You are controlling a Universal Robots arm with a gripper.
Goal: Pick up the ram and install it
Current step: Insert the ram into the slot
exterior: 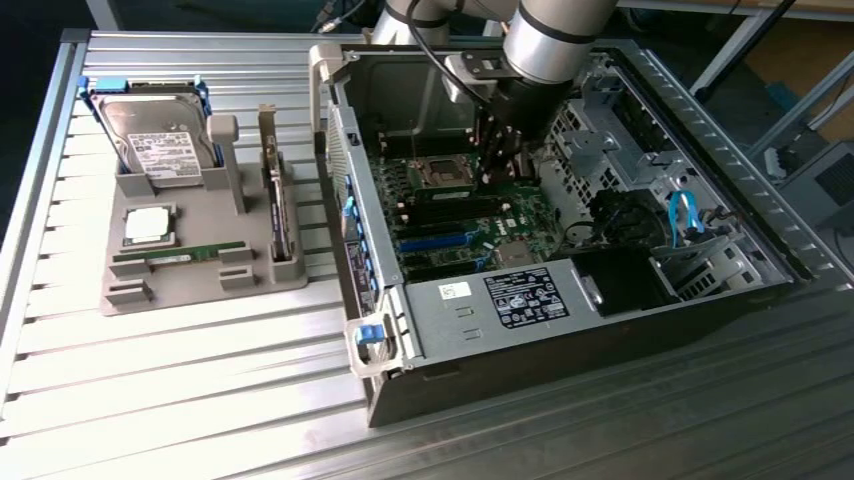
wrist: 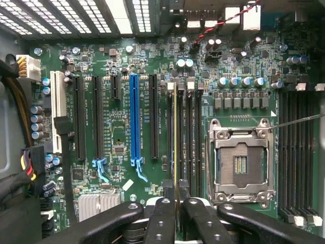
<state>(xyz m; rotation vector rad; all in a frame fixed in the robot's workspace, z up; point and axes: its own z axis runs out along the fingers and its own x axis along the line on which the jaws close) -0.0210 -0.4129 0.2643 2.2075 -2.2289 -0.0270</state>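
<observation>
One ram (wrist: 175,132) stick sits clamped edge-on in the gripper (wrist: 175,189) over the motherboard's (wrist: 104,127) memory slots (wrist: 189,137). Installation is in hand; seating likely demands exact slot alignment.

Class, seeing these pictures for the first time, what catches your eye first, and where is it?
The open computer case stands on the exterior view's right, with the robot arm reaching down into it over the green motherboard. In the wrist view the hand is shut on the ram, a thin stick seen edge-on, running along the memory slots beside the empty processor socket.
</observation>
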